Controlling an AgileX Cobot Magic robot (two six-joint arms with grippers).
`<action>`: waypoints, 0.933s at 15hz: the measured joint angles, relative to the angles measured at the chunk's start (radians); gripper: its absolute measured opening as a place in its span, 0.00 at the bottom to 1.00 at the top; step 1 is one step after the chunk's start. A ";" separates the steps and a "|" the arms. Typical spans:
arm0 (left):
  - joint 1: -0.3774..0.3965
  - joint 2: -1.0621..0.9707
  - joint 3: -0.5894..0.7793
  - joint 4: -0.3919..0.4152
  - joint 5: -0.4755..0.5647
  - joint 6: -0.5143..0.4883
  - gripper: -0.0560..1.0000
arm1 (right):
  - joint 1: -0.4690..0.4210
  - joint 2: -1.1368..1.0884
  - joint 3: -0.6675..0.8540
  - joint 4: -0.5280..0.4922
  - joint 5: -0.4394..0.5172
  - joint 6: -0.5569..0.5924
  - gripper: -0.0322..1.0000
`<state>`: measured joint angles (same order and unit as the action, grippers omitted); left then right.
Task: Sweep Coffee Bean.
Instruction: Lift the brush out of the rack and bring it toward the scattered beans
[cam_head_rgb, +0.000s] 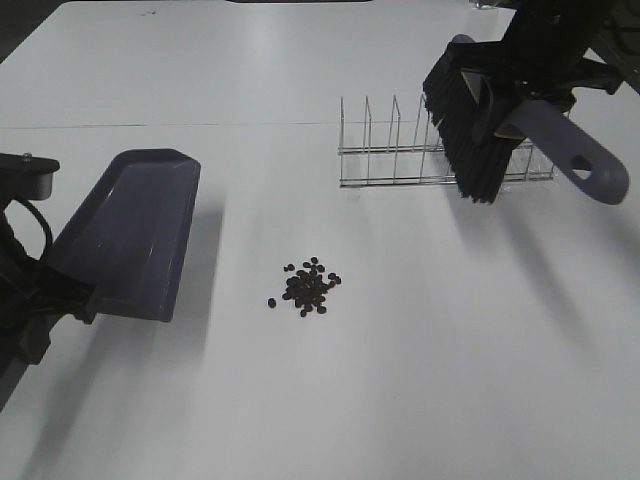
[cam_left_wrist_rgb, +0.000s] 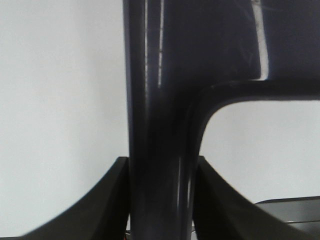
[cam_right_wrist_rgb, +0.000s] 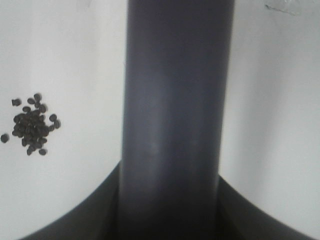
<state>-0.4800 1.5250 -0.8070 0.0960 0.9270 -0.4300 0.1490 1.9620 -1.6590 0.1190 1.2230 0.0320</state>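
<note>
A small pile of dark coffee beans lies on the white table near the middle; it also shows in the right wrist view. My left gripper is shut on the handle of the purple-grey dustpan, held at the left with its scoop toward the far side; the handle fills the left wrist view. My right gripper is shut on the brush handle and holds the brush, black bristles down, raised at the far right, well away from the beans.
A wire rack stands on the table beyond the beans, just under and behind the brush bristles. A seam line runs across the table at the far side.
</note>
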 joint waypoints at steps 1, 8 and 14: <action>0.000 0.002 0.020 -0.011 -0.036 0.017 0.36 | 0.009 -0.054 0.051 -0.008 0.000 0.000 0.32; 0.000 0.197 0.028 -0.057 -0.210 0.128 0.36 | 0.186 -0.188 0.230 -0.159 0.010 0.077 0.32; 0.000 0.344 -0.032 -0.054 -0.230 0.235 0.36 | 0.208 -0.180 0.233 -0.347 0.010 0.153 0.32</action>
<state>-0.4800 1.8690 -0.8390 0.0420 0.6970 -0.1950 0.3570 1.7820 -1.4260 -0.2280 1.2330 0.1850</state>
